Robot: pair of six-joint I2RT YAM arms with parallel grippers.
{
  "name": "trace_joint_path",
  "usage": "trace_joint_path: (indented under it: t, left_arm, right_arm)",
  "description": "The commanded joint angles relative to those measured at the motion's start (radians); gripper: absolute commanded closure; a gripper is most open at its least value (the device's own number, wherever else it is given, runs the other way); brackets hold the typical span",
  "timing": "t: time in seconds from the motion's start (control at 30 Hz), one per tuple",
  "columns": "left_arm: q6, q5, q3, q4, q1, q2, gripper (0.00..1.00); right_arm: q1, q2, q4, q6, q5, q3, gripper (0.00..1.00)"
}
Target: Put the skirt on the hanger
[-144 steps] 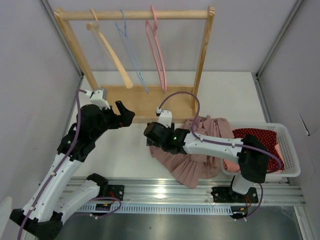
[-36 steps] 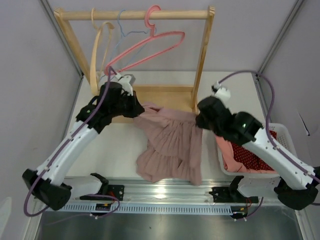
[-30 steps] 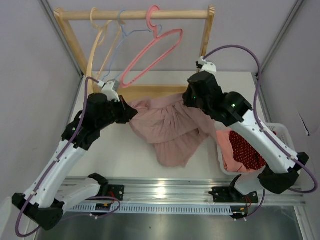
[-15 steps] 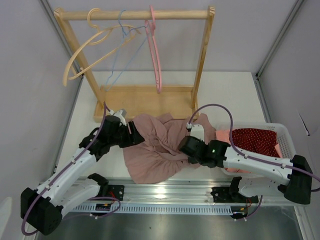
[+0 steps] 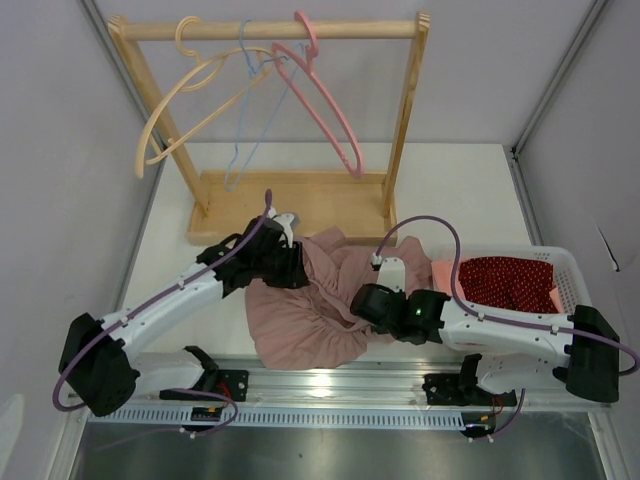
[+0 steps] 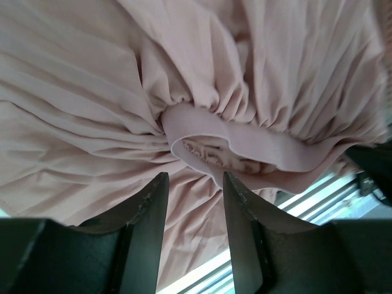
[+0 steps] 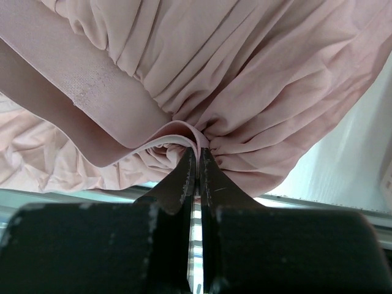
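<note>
While the pleated dusty-pink fabric skirt (image 5: pixel 300 322) lies heaped on the white bench (image 5: pixel 455 195), the right gripper (image 7: pixel 197 154) pinches its waistband edge between closed jaws; the left gripper (image 6: pixel 195 182) hovers above the waistband, jaws apart.

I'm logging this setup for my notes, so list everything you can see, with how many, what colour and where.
skirt: one, dusty pink, bunched on the table between the two arms
rack: one, light wood, far side of the table
cream hanger: one, on the rack's bar, leftmost
blue hanger: one, thin wire, on the bar, middle
pink hanger: one, on the bar, rightmost
basket: one, white, right side of the table
red dotted garment: one, in the basket
salmon cloth: one, at the basket's left end
table: one, white
rail: one, metal, near edge
left arm: white and black, jaws open over the skirt's waistband
right arm: white and black, jaws shut on the waistband
</note>
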Motion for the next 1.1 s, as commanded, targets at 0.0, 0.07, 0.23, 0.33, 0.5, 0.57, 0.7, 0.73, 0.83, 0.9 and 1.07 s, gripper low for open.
trace_joint_path:
  t: [0.0,0.07,0.23,0.33,0.5,0.57,0.7,0.73,0.83,0.9,1.07]
  left_arm:
    - [0.058,-0.069,0.047,-0.008,-0.023,0.022,0.55]
    - [0.067,-0.074,0.045,-0.005,-0.026,0.039,0.55]
    - [0.082,-0.095,0.054,0.019,-0.032,0.115,0.55]
    - [0.087,-0.097,0.060,0.038,-0.034,0.149,0.55]
    - [0.090,-0.093,0.071,0.062,-0.038,0.192,0.56]
    - [0.090,-0.087,0.065,0.073,-0.040,0.213,0.57]
    - [0.081,-0.061,0.065,0.125,-0.040,0.249,0.59]
    - [0.079,-0.060,0.067,0.127,-0.040,0.256,0.61]
    - [0.081,-0.072,0.093,0.124,-0.038,0.270,0.79]
    - [0.087,-0.095,0.109,0.101,-0.032,0.257,0.96]
    - [0.096,-0.155,0.152,0.004,0.017,0.123,1.00]
  right_arm:
    - [0.003,0.006,0.027,0.012,0.051,0.050,1.00]
    - [-0.001,0.003,0.032,0.009,0.049,0.050,1.00]
    - [-0.004,-0.002,0.032,-0.002,0.048,0.061,1.00]
    - [-0.008,-0.005,0.027,-0.005,0.051,0.064,1.00]
    - [-0.018,-0.014,0.027,-0.010,0.045,0.061,1.00]
    - [-0.024,-0.017,0.032,-0.014,0.043,0.059,1.00]
    - [-0.035,-0.012,0.046,-0.027,0.037,0.061,1.00]
    - [-0.041,-0.011,0.049,-0.031,0.036,0.063,1.00]
    - [-0.058,-0.009,0.044,-0.059,0.036,0.089,1.00]
    - [-0.081,-0.011,0.036,-0.086,0.039,0.119,1.00]
    - [-0.156,-0.021,0.012,-0.175,0.054,0.211,1.00]
